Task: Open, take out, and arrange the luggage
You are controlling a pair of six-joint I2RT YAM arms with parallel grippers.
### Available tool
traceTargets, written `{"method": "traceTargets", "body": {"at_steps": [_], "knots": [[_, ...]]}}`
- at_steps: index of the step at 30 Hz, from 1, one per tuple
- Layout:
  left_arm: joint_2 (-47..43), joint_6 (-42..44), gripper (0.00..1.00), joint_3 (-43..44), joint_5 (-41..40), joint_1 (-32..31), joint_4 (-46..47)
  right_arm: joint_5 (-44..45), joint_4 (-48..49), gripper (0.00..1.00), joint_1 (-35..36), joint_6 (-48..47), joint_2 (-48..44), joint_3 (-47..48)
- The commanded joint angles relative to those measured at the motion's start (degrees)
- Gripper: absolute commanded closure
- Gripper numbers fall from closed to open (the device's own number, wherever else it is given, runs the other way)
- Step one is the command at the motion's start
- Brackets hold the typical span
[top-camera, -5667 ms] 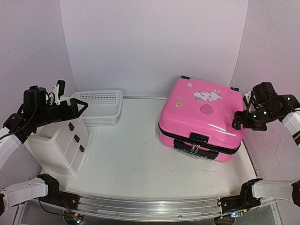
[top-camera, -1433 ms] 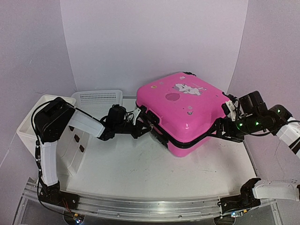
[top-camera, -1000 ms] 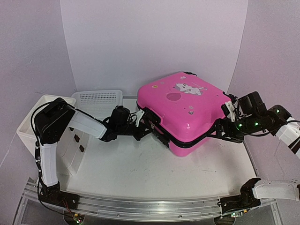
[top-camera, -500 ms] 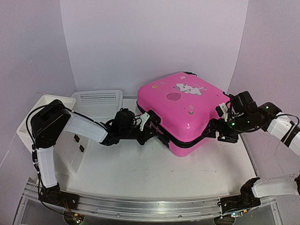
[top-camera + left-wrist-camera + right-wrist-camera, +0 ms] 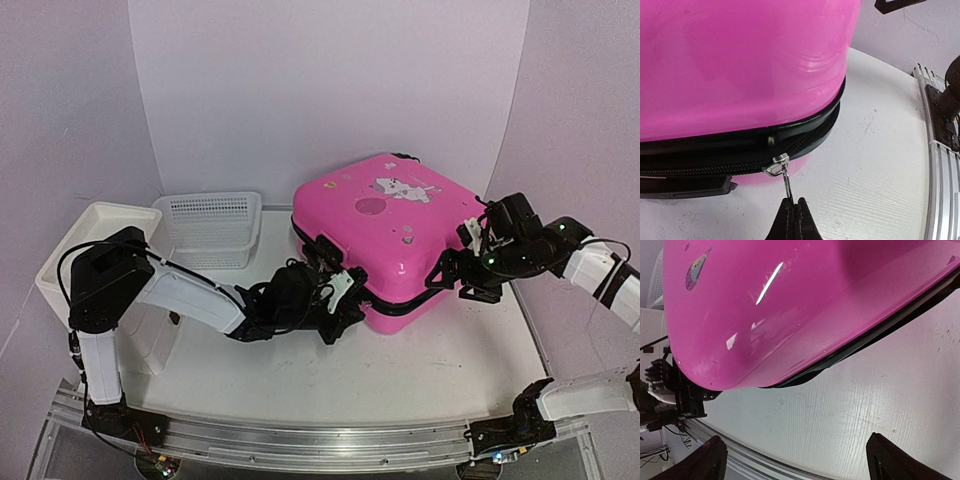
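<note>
The pink luggage (image 5: 385, 235) lies flat on the white table (image 5: 400, 370), toward the back right, one corner pointing at the arms; the left gripper (image 5: 792, 206) is clenched on the metal zipper pull (image 5: 786, 181) at that near corner, low by the tabletop; the right gripper (image 5: 457, 280) has its fingers spread wide, grasping nothing, just beside the case's right flank; a white mesh basket (image 5: 210, 228) and a white drawer unit (image 5: 95, 235) sit to the left
</note>
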Motion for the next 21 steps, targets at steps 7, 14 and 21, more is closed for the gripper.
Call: {"method": "traceTargets", "body": {"at_steps": [7,14,21], "knots": [[0.85,-1.28,1.00,9.55,-11.05,-10.77,-0.52,1.39,6.49,0.02,-0.11,5.68,0.38,0.10],[5.56,-2.47,1.00,16.45,-20.32,-15.55,-1.92,9.41,6.40,0.02,-0.10,10.77,-4.24,-2.16],[12.10,-3.91,1.00,25.20,-19.86,-17.29,-3.73,10.76,5.53,0.02,-0.03,11.87,-5.91,-3.54]]}}
